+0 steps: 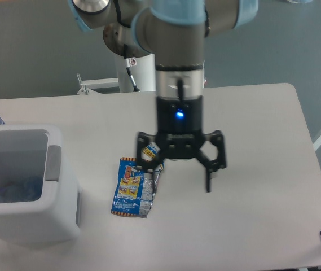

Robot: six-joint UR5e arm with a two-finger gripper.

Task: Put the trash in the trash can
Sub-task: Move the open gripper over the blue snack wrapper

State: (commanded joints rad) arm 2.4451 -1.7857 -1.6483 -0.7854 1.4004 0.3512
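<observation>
Pincer (180,169) spread wide and empty above the snack wrapper (134,187), middle of frame.

Fixed camera: its fingers splay far apart, holding nothing, likely so they can straddle the flat wrapper, which lies on the white surface (250,135) just left of and below it. The trash can (52,226) sits at lower left, open side up to receive litter; something bluish shows dimly inside.

Gripper (180,167): jaws spread wide, empty, above table (250,141). Snack wrapper (135,186): flat, at its left finger. Bin (30,226): well left; contents blurred, possibly a bottle.
</observation>
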